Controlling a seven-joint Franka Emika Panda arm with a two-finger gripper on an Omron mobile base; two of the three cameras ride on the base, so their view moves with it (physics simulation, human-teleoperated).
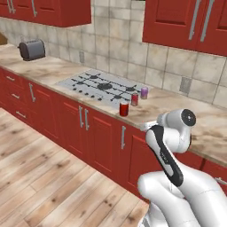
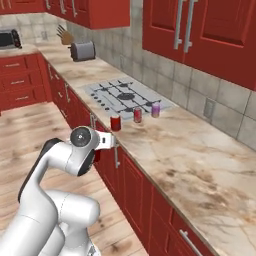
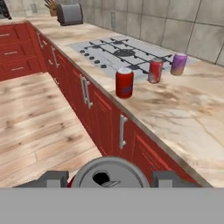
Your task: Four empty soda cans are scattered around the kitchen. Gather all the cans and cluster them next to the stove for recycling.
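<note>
**A:** Where do you stand with the cans?

**B:** Three are already clustered on the surface at the stove's [image 1: 104, 86] near corner: the purple can [image 1: 144, 92] by the back, a red can [image 1: 135, 99] just beside it, and another red can [image 1: 124, 108] close to the surface's front edge. The fourth can [image 3: 110, 174] sits between your fingers [image 3: 162, 179]; in the hand view its silvery top with the dark opening is right between the two tips, so they're closed around it at can width.

**A:** So which step is this?

**B:** By my judgement, the carry of the last can. Your gripper [image 2: 106, 141] hangs out in front of the red cabinets, higher than the surface's front edge and off the surface.

**A:** What does the next move need?

**B:** You need to go in above the front edge, then set the can upright on the bare surface beside the front red can, leaving room so you don't knock any neighbour over.
</note>
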